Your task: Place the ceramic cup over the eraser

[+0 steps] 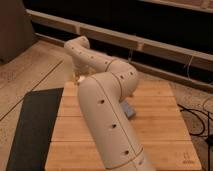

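My cream-coloured arm fills the middle of the camera view, folding back from the front to the table's far left corner. My gripper [81, 75] hangs below the wrist there, mostly hidden behind the arm. A small whitish bit [78, 79] shows at the table edge under it; I cannot tell whether it is the ceramic cup. The eraser [129, 109], a small flat blue-grey block, peeks out from the arm's right side near the middle of the table. It lies well to the right of the gripper and nearer the front.
The wooden slatted table [160, 135] has a dark mat [35, 125] beside it on the left. Black cables [197, 120] lie on the floor to the right. A low ledge and dark wall [150, 40] run behind the table.
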### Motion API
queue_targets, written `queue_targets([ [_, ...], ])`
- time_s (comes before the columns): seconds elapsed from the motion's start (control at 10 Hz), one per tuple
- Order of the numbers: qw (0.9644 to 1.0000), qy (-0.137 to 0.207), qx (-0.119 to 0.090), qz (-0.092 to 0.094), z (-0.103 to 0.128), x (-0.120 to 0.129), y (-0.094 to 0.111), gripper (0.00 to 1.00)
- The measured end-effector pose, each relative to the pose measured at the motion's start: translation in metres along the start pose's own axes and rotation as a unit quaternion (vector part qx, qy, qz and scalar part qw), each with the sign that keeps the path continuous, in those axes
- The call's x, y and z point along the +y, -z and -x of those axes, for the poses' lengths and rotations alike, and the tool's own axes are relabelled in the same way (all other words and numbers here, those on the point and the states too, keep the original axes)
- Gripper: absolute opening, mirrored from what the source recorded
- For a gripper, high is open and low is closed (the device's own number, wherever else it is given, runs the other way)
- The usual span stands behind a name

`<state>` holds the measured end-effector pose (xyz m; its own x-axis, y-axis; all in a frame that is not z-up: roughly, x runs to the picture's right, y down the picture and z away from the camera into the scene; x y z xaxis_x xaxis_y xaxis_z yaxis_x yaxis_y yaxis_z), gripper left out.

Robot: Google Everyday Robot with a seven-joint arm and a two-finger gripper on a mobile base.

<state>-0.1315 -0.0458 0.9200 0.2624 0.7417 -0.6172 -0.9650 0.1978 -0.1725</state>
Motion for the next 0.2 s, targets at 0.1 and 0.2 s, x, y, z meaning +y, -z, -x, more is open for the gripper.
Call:
queue_targets([
  [0.1, 1.0, 0.001, 0.0, 0.0, 0.0002, 0.0019, 0.0, 0.73],
  [0.2, 1.0, 0.001, 0.0, 0.0, 0.0003, 0.0022, -0.0001, 0.73],
])
